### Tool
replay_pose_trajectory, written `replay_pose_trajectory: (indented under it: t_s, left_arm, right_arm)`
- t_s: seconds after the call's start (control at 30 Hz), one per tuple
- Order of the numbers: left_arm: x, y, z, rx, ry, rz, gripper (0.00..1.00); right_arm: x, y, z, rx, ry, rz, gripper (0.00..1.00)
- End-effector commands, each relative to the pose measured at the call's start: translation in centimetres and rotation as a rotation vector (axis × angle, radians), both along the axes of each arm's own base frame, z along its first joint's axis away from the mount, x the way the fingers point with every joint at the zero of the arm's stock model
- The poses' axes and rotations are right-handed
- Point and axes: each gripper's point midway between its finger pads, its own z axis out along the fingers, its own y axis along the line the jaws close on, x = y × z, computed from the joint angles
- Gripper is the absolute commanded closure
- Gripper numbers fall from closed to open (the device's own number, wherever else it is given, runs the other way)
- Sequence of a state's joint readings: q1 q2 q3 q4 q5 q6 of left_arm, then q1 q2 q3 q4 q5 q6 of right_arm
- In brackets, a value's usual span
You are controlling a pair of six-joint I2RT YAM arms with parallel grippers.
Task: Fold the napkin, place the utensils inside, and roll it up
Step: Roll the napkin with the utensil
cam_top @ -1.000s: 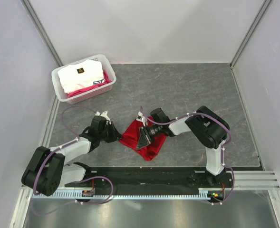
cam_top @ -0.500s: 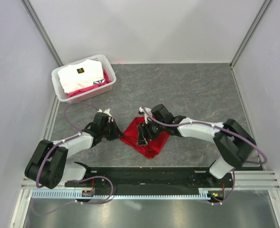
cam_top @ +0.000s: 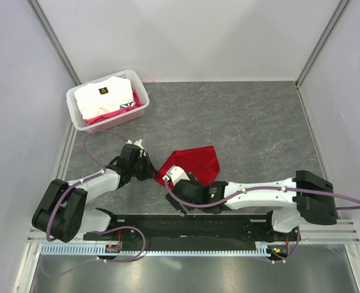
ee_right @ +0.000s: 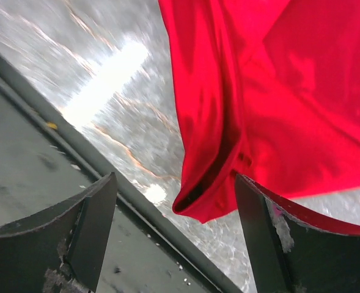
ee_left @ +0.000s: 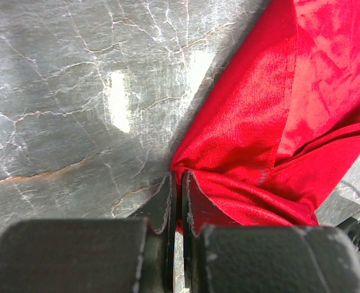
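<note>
While left tool (ee_left: 176, 189) pinches napkin (cam_top: 195, 162) corner, right tool (ee_right: 173, 183) gapes beside it.

The napkin (ee_left: 259, 122) is soft red cloth, finely knit with a faint sheen, creased just ahead of the left pincer (ee_left: 178, 177). The counter (ee_left: 69, 91) beneath that pincer looks like grey veined stone, smooth and glossy with glare patches. The right pincer (ee_right: 173, 189) has matt black fingers (ee_right: 88, 226), scuffed pale at the edges. The basket (cam_top: 76, 113) well beyond the left pincer is whitish plastic.

Robot lab test cell, plain white walls (cam_top: 186, 36), aluminium corner posts (cam_top: 54, 43), grey stone-look tabletop (cam_top: 247, 116)
</note>
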State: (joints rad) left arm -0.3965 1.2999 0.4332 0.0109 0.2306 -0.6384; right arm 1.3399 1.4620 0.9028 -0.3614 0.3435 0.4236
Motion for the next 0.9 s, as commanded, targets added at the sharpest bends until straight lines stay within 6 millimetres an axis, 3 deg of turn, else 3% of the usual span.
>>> replay_pose_trajectory:
  t_s: [0.0, 0.13, 0.27, 0.37, 0.43, 0.47, 0.6, 0.63, 0.87]
  left_arm:
    - [-0.9, 0.4, -0.8, 0.046, 0.033, -0.039, 0.98]
    - [-0.9, 0.4, -0.7, 0.045, 0.031, -0.041, 0.98]
    - [-1.0, 0.4, -0.8, 0.048, 0.032, -0.041, 0.98]
    - [-1.0, 0.4, -0.8, 0.048, 0.035, -0.038, 0.98]
    - [-1.0, 0.5, -0.8, 0.050, 0.034, -0.039, 0.98]
    - [-1.0, 0.4, -0.8, 0.050, 0.036, -0.039, 0.98]
    - [-1.0, 0.5, -0.9, 0.050, 0.040, -0.036, 0.98]
    - [-1.0, 0.5, -0.9, 0.052, 0.040, -0.037, 0.98]
    - [-1.0, 0.4, -0.9, 0.053, 0.045, -0.040, 0.98]
  right_arm:
    - [1.0, -0.9, -0.5, -0.115, -0.110, -0.116, 0.16]
    - [1.2, -1.1, -1.1, -0.148, -0.127, -0.131, 0.25]
    - [1.3, -1.5, -1.1, -0.152, -0.124, -0.133, 0.60]
    - [1.2, -1.9, -1.3, -0.111, -0.069, -0.131, 0.76]
    - [0.8, -2.5, -2.2, -0.072, 0.019, -0.120, 0.80]
    - [0.8, -1.8, -1.3, 0.002, 0.044, -0.114, 0.82]
    - [0.7, -2.4, -1.5, 0.114, 0.185, -0.131, 0.83]
    - [-0.1, -2.6, -1.9, 0.127, 0.241, -0.116, 0.83]
    - [-0.7, -4.5, -4.4, 0.136, 0.414, -0.219, 0.83]
